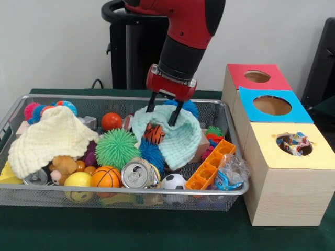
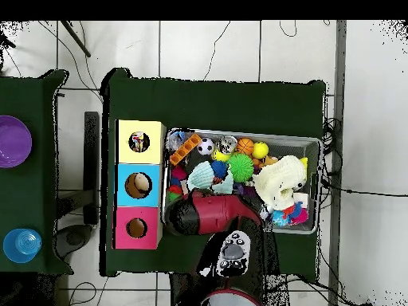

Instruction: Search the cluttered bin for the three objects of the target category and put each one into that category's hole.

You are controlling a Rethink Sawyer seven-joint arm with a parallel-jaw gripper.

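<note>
Gripper [image 1: 164, 112], fingers spread apart, tips pressing into the mint knitted cloth [image 1: 175, 137] near the centre of the cluttered bin [image 1: 131, 192]; nothing appears pinched, though the folds hide the very tips. An orange striped ball [image 1: 154, 133] shows in a gap in the cloth at about 7 o'clock of the gripper. A pale-yellow knitted cloth [image 1: 49, 137] lies toward 9 o'clock, a spiky green ball [image 1: 116, 148] between the two cloths. Little free room inside the wire-mesh walls (balls, a can [image 1: 137, 174], an orange tray [image 1: 209, 166] fill it). In the hole [image 1: 294, 144] of the yellow-topped box [image 1: 285, 183], at 3 o'clock, multicoloured speckled textile [image 1: 297, 145] is visible
</note>
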